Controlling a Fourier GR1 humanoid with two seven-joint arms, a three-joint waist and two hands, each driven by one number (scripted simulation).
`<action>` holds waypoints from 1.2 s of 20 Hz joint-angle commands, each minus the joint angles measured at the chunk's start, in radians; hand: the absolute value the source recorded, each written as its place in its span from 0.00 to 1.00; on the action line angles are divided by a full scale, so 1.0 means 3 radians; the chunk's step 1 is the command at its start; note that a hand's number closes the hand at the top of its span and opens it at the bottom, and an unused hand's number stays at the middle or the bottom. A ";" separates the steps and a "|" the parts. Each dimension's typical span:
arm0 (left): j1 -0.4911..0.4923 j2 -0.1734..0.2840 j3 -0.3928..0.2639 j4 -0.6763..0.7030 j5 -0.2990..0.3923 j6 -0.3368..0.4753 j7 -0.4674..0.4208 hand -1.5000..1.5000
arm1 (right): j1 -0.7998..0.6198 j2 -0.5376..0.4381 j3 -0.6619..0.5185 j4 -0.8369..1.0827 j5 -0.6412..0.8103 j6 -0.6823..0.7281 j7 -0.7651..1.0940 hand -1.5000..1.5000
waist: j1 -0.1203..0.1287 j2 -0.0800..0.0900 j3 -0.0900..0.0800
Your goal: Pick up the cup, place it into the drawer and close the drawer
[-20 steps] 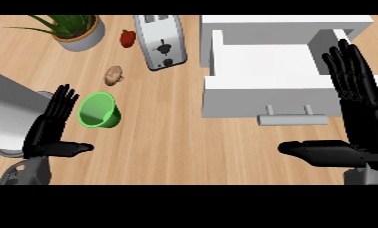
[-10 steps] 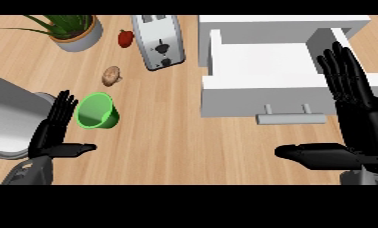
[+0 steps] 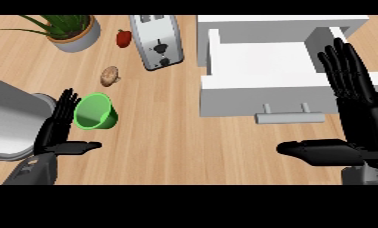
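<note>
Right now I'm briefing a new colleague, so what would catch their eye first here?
Probably the bright green cup at the counter's left, right beside the open left hand. Next, the white drawer standing open at upper right, with the open right hand at its right edge.

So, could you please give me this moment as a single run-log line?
phase: approach | left robot hand: open, beside green cup | right robot hand: open, by drawer | drawer: open | cup: on counter, ungrasped
</note>
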 commanded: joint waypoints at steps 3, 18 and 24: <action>-0.0050 -0.0081 0.0002 0.0145 -0.0030 -0.0162 -0.0378 0.00 | 0.0145 -0.0037 -0.0016 -0.0153 -0.0076 0.0080 0.0032 0.00 | -0.0047 0.0010 -0.0005; -0.0076 -0.0131 -0.0006 0.0073 0.0042 -0.0780 -0.0425 0.00 | 0.0044 0.0045 0.0001 -0.0014 -0.0049 0.0002 0.0066 0.00 | 0.0003 0.0002 -0.0003; -0.0160 -0.0252 -0.0024 0.0022 0.0092 -0.1044 -0.0338 1.00 | -0.0043 0.0064 0.0099 0.0099 0.0032 0.0023 -0.0019 0.00 | 0.0002 0.0016 -0.0007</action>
